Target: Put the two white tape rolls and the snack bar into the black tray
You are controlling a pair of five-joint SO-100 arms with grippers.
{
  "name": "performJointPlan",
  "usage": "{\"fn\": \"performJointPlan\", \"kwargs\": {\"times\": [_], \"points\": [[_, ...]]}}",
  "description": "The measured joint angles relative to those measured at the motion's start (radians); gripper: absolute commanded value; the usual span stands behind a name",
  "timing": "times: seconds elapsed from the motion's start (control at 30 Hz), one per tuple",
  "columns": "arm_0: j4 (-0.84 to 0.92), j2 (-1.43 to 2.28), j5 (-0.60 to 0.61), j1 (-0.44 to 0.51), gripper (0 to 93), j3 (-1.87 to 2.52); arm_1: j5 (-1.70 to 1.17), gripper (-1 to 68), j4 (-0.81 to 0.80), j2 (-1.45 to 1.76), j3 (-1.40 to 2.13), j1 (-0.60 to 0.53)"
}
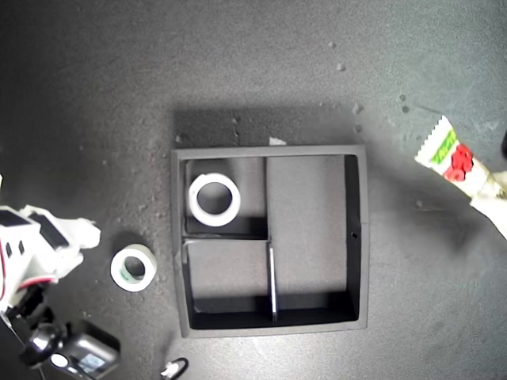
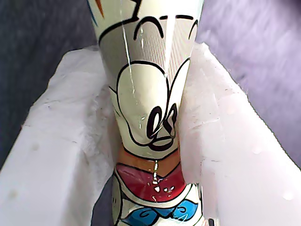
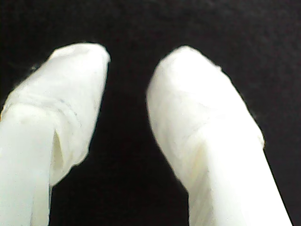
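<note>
while one ring already lies inside the black tray (image 1: 179,237), the job stands roughly a third done by my reckoning. finding one: the plain white tape roll (image 1: 214,199) sits flat in a small square section, the one toward the exterior view's upper left of the tray. finding two: the greenish-rimmed tape roll (image 1: 133,267) lies on the dark table (image 1: 261,63), just outside the tray's wall on the exterior view's left, not yet placed. finding three: the snack bar (image 2: 150,117) is clamped between the padded jaws of my first gripper (image 2: 153,155); the exterior view shows its crimped end at that view's right edge, well apart from the tray, and whether it is lifted off the table i cannot tell. finding four: my second gripper (image 3: 127,94) has its jaws parted with nothing between them, only dark surface beyond; the arm at the exterior view's lower left is likely its arm, near the loose roll. remaining, in my judgement: the bar into the long section, which is vacant, and the second roll into the other small section.
</note>
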Motion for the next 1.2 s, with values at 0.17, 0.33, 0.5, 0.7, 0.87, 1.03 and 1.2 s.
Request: {"fn": "performJointPlan", "kwargs": {"times": [0.17, 0.33, 0.5, 0.7, 0.87, 1.03, 1.2], "points": [[-0.032, 0.008, -0.011, 0.017, 6.4, 0.015, 0.000, -0.5, -0.029, 0.000, -0.061, 0.003], [-0.064, -0.011, -0.011, 0.017, 6.5, 0.017, 0.000, -0.5, -0.060, 0.000, -0.052, 0.028], [-0.069, -0.011, -0.018, 0.017, 6.4, 0.051, 0.003, -0.6, -0.179, 0.021, 0.106, 0.031], [-0.072, 0.078, -0.034, 0.017, 6.2, 0.117, 0.000, -0.6, -0.436, 0.021, 0.229, 0.129], [-0.072, 0.192, -0.044, 0.017, 6.2, 0.183, 0.000, -0.6, -0.356, 0.057, 0.252, 0.221], [-0.072, 0.225, -0.058, 0.029, 6.2, 0.192, 0.002, -0.6, -0.305, 0.060, 0.245, 0.262], [-0.078, 0.179, -0.080, 0.094, 6.3, 0.190, 0.000, -0.6, -0.331, 0.060, 0.212, 0.245]]}}
